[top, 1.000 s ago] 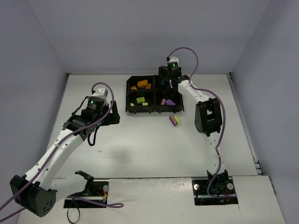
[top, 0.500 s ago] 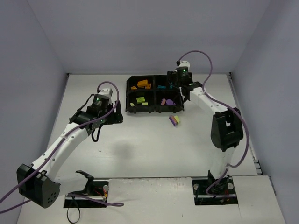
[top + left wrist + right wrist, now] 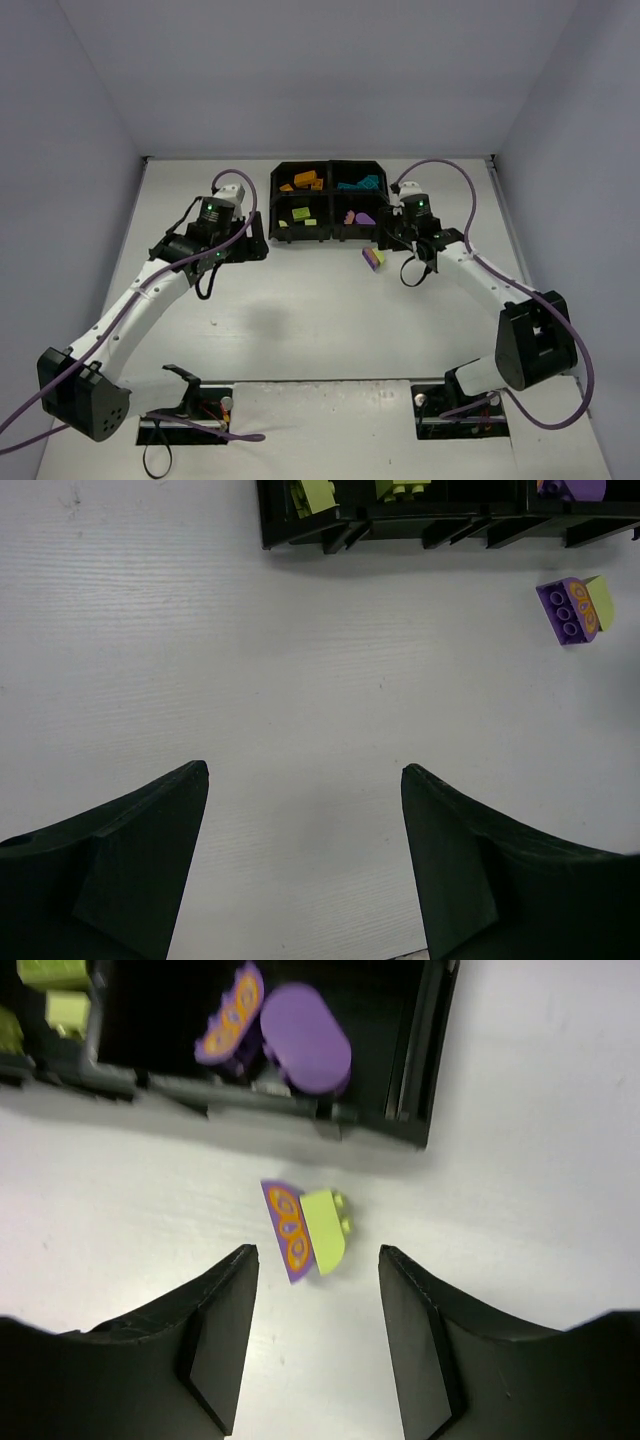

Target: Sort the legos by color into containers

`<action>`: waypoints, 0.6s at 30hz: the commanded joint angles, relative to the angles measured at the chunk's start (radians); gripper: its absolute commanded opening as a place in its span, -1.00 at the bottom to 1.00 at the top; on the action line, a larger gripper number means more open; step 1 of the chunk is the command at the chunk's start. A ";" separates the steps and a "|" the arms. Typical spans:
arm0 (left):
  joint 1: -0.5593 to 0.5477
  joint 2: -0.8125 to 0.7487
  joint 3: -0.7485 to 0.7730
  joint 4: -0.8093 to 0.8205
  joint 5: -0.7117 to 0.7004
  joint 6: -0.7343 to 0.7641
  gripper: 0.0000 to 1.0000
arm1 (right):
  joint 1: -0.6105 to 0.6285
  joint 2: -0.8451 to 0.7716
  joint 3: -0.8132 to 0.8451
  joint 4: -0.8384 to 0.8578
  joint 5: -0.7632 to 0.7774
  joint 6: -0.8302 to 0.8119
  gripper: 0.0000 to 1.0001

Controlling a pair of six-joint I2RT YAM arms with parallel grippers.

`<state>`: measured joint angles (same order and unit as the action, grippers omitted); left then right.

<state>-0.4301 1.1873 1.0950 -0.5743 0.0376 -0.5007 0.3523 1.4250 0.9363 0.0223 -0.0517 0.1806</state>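
Observation:
The black tray [image 3: 331, 203] holds orange legos [image 3: 302, 181] far left, teal legos [image 3: 362, 184] far right, yellow-green legos [image 3: 299, 215] near left and purple legos [image 3: 363, 217] near right. A purple lego with orange print [image 3: 287, 1230] and a yellow-green lego [image 3: 325, 1228] lie touching on the table just outside the tray's near right corner, also in the top view [image 3: 373, 258]. My right gripper [image 3: 317, 1252] is open and empty, its fingertips just short of that pair. My left gripper [image 3: 305, 770] is open and empty over bare table, left of the tray [image 3: 400, 525].
White table with grey walls on three sides. The tray's near rim [image 3: 250, 1095] stands right behind the loose pair. The pair shows at the upper right of the left wrist view [image 3: 573, 608]. Arm bases and purple cables are at the near edge.
My right gripper has swung from over the tray's far right compartment to the near side, by the loose pair. Teal legos now show in that compartment. My left gripper barely moved.

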 commanded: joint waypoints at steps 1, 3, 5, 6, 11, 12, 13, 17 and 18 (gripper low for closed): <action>-0.006 0.000 0.060 0.045 0.021 0.014 0.43 | -0.004 -0.005 -0.022 0.039 -0.068 -0.013 -0.05; -0.004 0.000 0.062 0.044 0.024 0.014 0.43 | -0.004 0.030 -0.025 0.041 -0.095 -0.023 -0.04; -0.006 -0.002 0.059 0.042 0.027 0.016 0.43 | -0.004 0.058 -0.024 0.044 -0.114 -0.032 0.02; -0.004 -0.006 0.057 0.042 0.025 0.014 0.43 | -0.003 0.083 -0.025 0.050 -0.122 -0.038 0.04; -0.004 -0.020 0.043 0.036 0.022 0.013 0.43 | -0.003 0.152 -0.011 0.074 -0.139 -0.058 0.24; -0.004 -0.023 0.042 0.034 0.021 0.013 0.43 | -0.003 0.176 0.001 0.074 -0.134 -0.058 0.27; -0.004 -0.025 0.040 0.031 0.021 0.014 0.43 | -0.001 0.190 0.005 0.076 -0.120 -0.056 0.32; -0.006 -0.028 0.039 0.027 0.019 0.013 0.43 | 0.005 0.238 0.032 0.084 -0.103 -0.061 0.42; -0.004 -0.029 0.037 0.027 0.018 0.013 0.43 | 0.008 0.255 0.036 0.085 -0.099 -0.066 0.43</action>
<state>-0.4301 1.1877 1.0981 -0.5755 0.0555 -0.5007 0.3542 1.6718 0.9108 0.0528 -0.1650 0.1333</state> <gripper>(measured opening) 0.716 0.709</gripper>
